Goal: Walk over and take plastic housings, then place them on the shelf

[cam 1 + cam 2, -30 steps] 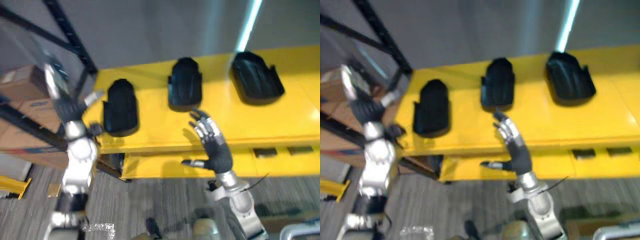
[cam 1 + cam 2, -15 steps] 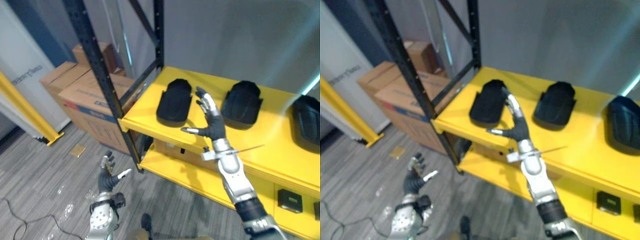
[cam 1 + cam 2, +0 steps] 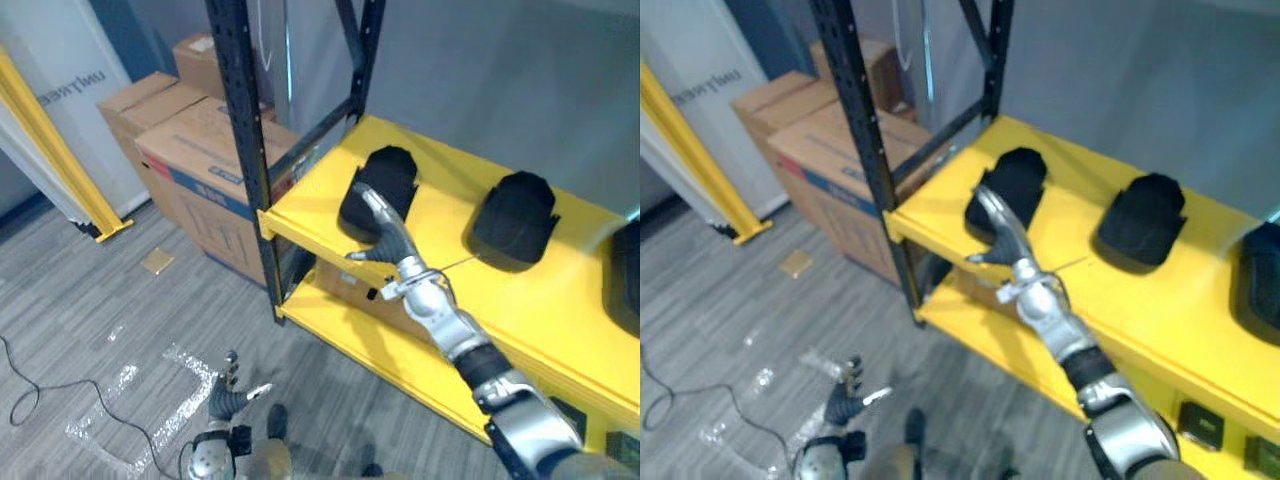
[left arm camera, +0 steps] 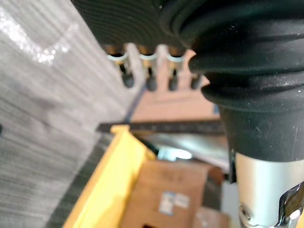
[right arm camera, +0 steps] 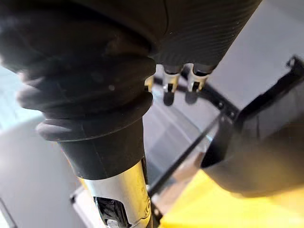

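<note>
The right hand (image 3: 390,236) covers the near end of the left plastic housing (image 3: 386,176), and it cannot be told if the fingers touch it. A third housing (image 3: 628,272) is cut off by the picture's edge at 3 o'clock. The left hand (image 3: 232,392), at 7 o'clock, is very small. In the right wrist view, a dark blurred shape (image 5: 256,156) at 4 o'clock is cut by the edge; what it is, I cannot tell. The black post (image 3: 248,150) hides part of the cardboard boxes (image 3: 195,170).

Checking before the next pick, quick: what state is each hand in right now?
Left hand: open, holding nothing.
Right hand: open, fingers straight, holding nothing, near the leftmost black housing.
</note>
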Controlling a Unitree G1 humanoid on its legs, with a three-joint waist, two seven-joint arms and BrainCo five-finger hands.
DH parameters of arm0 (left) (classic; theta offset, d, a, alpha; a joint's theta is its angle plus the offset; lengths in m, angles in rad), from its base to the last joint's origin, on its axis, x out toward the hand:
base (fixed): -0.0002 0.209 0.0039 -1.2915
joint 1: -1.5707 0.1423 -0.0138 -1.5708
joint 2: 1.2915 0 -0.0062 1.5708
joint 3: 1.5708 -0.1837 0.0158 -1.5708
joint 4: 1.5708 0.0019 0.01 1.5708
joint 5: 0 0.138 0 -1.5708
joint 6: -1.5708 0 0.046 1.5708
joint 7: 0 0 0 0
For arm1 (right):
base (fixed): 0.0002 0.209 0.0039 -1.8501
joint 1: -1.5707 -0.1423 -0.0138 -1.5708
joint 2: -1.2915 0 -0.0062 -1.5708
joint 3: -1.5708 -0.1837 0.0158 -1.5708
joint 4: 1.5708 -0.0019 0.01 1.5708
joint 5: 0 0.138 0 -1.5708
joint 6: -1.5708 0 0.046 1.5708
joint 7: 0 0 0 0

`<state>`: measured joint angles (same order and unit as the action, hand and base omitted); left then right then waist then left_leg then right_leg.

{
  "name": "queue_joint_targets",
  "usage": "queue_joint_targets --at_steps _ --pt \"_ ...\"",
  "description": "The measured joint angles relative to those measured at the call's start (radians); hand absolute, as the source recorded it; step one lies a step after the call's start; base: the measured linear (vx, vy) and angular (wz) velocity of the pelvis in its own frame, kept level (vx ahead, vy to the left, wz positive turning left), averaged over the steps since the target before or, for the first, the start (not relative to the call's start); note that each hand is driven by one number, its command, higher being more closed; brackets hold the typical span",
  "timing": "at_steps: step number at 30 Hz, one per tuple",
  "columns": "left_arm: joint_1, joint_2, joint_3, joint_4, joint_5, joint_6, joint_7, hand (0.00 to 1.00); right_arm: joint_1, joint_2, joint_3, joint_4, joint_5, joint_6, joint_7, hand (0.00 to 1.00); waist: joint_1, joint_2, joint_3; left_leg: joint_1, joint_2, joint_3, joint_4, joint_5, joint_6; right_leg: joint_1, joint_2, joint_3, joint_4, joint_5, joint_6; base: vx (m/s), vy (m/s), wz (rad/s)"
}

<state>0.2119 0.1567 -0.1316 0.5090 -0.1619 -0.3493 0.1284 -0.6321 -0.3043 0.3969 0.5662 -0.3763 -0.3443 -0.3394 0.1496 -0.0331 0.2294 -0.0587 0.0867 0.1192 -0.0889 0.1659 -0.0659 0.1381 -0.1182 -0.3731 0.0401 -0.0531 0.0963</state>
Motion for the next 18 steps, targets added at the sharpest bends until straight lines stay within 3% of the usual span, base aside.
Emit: queue_joint_targets --at_steps 3,8,14,18 --pt "-0.007 0.000 -0.003 0.000 -0.066 0.000 -0.049 0.00 -0.077 0.000 -0.009 0.064 -0.025 0.009 -0.053 0.00 0.003 0.013 0.020 -0.011 0.004 -0.007 0.000 0.005 0.004 -0.007 0.005 -0.009 0.000 0.000 0.000 -0.02 -0.011 0.07" --pt "-0.021 0.002 -0.029 0.000 -0.107 0.002 -0.103 0.00 -0.175 -0.005 -0.022 0.119 -0.027 0.014 -0.039 0.00 0.008 0.017 0.067 -0.033 0.009 -0.008 0.000 0.013 -0.001 -0.028 0.011 -0.009 0.001 0.006 0.001 0.00 0.000 0.00" --pt "-0.036 -0.001 -0.047 -0.010 -0.116 0.016 -0.111 0.00 -0.186 -0.007 -0.023 0.160 0.010 0.051 -0.026 0.00 0.025 0.019 0.070 -0.030 0.009 -0.003 0.002 0.017 0.001 -0.028 0.010 -0.008 0.001 0.006 -0.004 0.03 -0.025 -0.02" --pt "-0.036 -0.014 -0.056 -0.015 -0.142 0.024 -0.114 0.00 -0.246 -0.016 -0.023 0.229 0.012 0.086 0.000 0.00 0.026 0.047 0.088 -0.028 0.018 -0.006 0.001 0.020 -0.004 -0.026 0.018 -0.010 0.007 0.003 -0.008 -0.03 -0.019 0.00"
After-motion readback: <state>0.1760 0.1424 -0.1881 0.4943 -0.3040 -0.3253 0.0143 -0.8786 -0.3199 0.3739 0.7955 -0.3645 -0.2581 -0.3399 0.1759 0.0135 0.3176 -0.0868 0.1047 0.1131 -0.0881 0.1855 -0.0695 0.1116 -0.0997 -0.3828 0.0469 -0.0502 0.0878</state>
